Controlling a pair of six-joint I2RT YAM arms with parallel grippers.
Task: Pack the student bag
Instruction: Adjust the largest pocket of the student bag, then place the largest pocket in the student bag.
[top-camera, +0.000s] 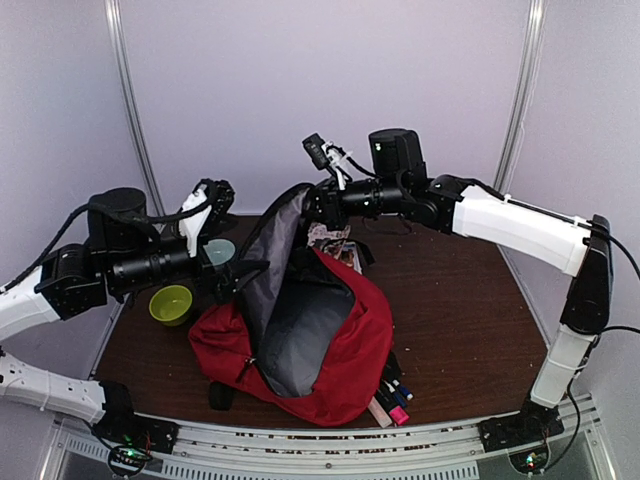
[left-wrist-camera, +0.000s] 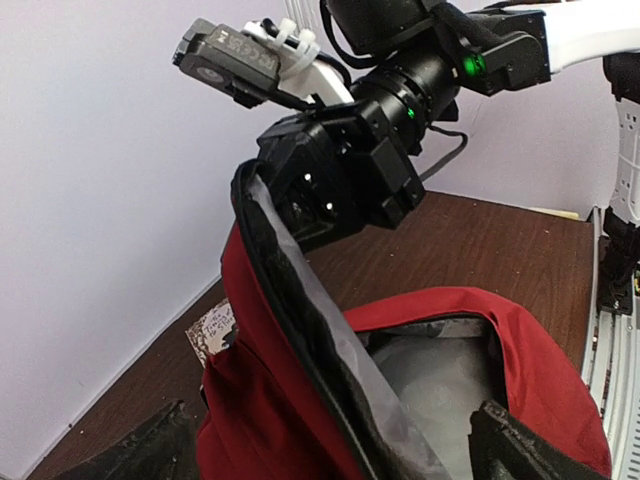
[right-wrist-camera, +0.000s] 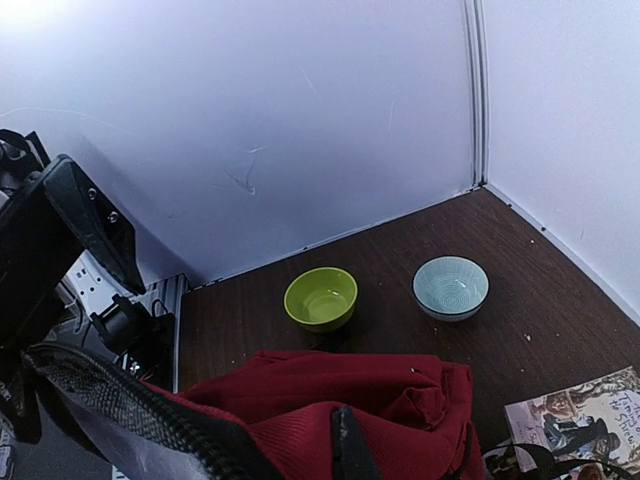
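The student bag (top-camera: 345, 345), a soft red fabric backpack with black zipper edging and grey lining, slumps in the middle of the brown worktop (top-camera: 460, 310) with its mouth gaping wide. The right gripper (top-camera: 318, 205) is clamped on the far top rim and holds it raised. The left gripper (left-wrist-camera: 330, 420) is spread wide at the bag's left side.
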